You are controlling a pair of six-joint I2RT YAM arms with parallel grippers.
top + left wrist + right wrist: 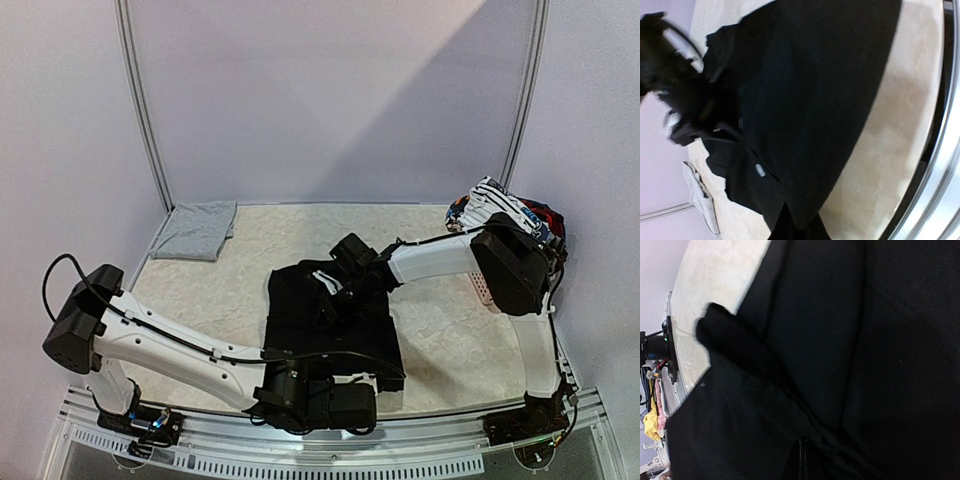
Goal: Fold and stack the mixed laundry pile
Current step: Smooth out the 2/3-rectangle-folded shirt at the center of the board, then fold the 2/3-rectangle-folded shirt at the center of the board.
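Black trousers (pixel 335 330) lie spread in the middle of the table and fill both wrist views (pixel 805 90) (pixel 865 340). My left gripper (pixel 340 378) (pixel 800 229) is at their near edge, shut on a corner of the black cloth. My right gripper (pixel 332 300) (pixel 801 462) is down on their far part, its fingers closed together on a raised fold of the same cloth. The rest of the mixed laundry pile (pixel 503 205), with striped, red and blue pieces, sits heaped at the far right. A folded light grey garment (pixel 195 230) lies at the back left.
A pink perforated basket (pixel 483 288) holds the heap, partly hidden behind my right arm's elbow. The table's metal front rail (pixel 420 440) runs close behind my left gripper. Marbled tabletop (pixel 440 340) shows to the right of the trousers.
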